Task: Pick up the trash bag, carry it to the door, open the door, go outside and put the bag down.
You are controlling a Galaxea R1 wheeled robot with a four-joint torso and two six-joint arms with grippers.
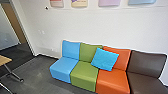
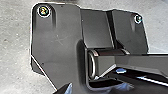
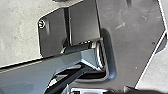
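Four padded seats (image 1: 85,73), four wall panels (image 1: 109,2), one cushion (image 1: 105,59), one partly visible table (image 1: 4,60)

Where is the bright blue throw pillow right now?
In the head view, right of centre, the throw pillow leans across the join between the green seat and the orange seat.

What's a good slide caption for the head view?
Blue cushion resting on a colorful row of seats against a white wall.
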